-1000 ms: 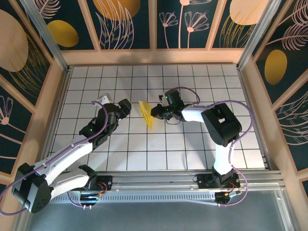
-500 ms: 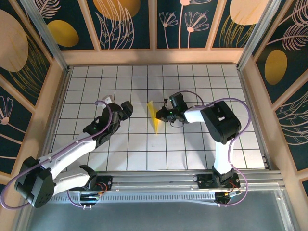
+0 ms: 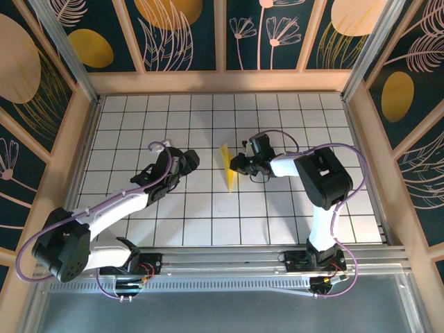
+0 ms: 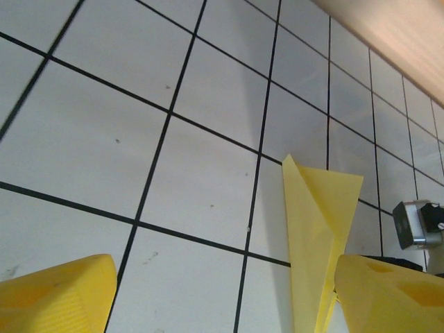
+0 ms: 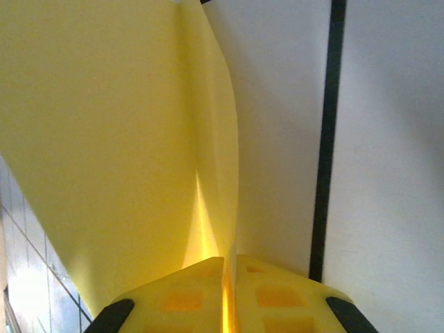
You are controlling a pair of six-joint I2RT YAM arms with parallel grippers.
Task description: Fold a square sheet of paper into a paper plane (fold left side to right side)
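On the tiled table (image 3: 208, 218), midway between front and back and left of the table's middle, the left gripper (image 3: 192, 160) hovers with its jaws spread wide, gripping nothing and pointing toward the table's middle. Close to the table's middle, a little toward its far side, is the paper plane (image 3: 227, 168), a slim yellow dart with a centre crease. Just right of the table's middle, the right gripper (image 3: 236, 166) pinches the plane's right edge, its fingers (image 5: 187, 291) pressed nearly together on the paper.
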